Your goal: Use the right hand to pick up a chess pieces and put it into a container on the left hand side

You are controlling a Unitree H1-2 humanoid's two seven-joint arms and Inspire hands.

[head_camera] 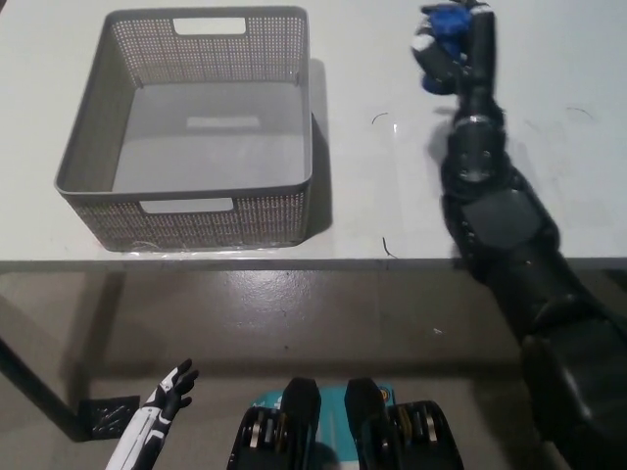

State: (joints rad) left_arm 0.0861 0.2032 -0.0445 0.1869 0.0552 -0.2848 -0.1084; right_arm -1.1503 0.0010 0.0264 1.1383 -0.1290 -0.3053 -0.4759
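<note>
My black right hand is raised above the white table, to the right of the basket, and is shut on a blue chess piece. Only part of the piece shows between the fingers. The grey mesh basket stands on the table's left half and nothing lies inside it. My white left hand rests low at the lower left, below the table edge, fingers apart and holding nothing.
The table's front edge runs across the middle of the picture, with floor below it. A few small dark marks lie on the table between the basket and my right arm.
</note>
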